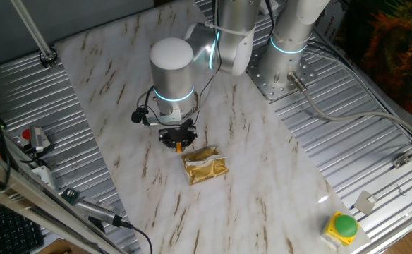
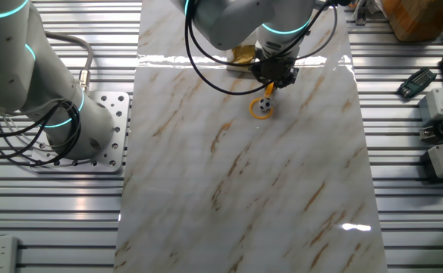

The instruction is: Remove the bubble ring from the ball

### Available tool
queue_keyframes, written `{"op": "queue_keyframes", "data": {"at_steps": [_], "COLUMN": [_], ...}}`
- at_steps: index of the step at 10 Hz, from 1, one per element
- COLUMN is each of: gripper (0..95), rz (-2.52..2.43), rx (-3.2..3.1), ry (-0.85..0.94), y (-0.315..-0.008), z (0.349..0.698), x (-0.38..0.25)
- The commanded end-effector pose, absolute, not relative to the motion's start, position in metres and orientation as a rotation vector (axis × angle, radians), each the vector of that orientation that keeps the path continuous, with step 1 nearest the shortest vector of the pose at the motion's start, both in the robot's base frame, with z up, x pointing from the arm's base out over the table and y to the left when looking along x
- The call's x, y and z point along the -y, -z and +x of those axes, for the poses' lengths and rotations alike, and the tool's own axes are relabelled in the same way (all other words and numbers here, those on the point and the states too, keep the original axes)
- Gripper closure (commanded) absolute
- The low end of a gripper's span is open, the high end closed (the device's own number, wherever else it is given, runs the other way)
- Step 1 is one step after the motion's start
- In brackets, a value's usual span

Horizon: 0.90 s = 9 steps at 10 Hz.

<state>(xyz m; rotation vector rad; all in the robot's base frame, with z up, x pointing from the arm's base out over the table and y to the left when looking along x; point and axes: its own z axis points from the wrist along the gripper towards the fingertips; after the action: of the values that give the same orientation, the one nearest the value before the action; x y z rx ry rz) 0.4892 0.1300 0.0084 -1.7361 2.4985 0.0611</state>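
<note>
the ring point(image 2: 261, 108) lies flat on the marble worktop point(image 2: 244, 197) with the ball point(image 2: 263, 106) sitting inside its loop, near the middle of the worktop's width and toward the edge where the gold packet point(image 1: 204, 166) rests. its short handle runs from the loop straight up toward the gripper point(image 2: 270, 86), so the long axis points from ball to fingers. the gripper hangs just over the handle end; in the other fixed view the orange stub shows between the fingertips, and the fingers seem pressed onto it, though the view is too small to be sure of a firm pinch. the loop and ball lie on the side of the fingers away from the packet.

judging from this, the coming move turns on lifting or drawing the loop clear over the ball without rolling it. the packet sits just beside the gripper on one side, so room there is tight. toward the opposite, far edge the worktop is open marble, and both side edges are well apart from the ring.
</note>
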Motion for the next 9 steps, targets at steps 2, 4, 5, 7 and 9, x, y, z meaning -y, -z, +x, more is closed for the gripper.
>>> {"op": "queue_keyframes", "data": {"at_steps": [2,4,5,7,9], "gripper": [95.0,95.0,95.0,95.0,95.0], "rz": [-1.733,-1.73,-1.729,-1.727,-1.726], "rx": [-2.5,-2.501,-2.502,-2.504,-2.505], "ry": [-0.063,-0.063,-0.063,-0.064,-0.064], "y": [-0.0082,-0.0082,-0.0082,-0.0082,-0.0085], "z": [0.4893,0.4893,0.4894,0.4894,0.4893], "x": [-0.1307,-0.131,-0.131,-0.1313,-0.1314]}}
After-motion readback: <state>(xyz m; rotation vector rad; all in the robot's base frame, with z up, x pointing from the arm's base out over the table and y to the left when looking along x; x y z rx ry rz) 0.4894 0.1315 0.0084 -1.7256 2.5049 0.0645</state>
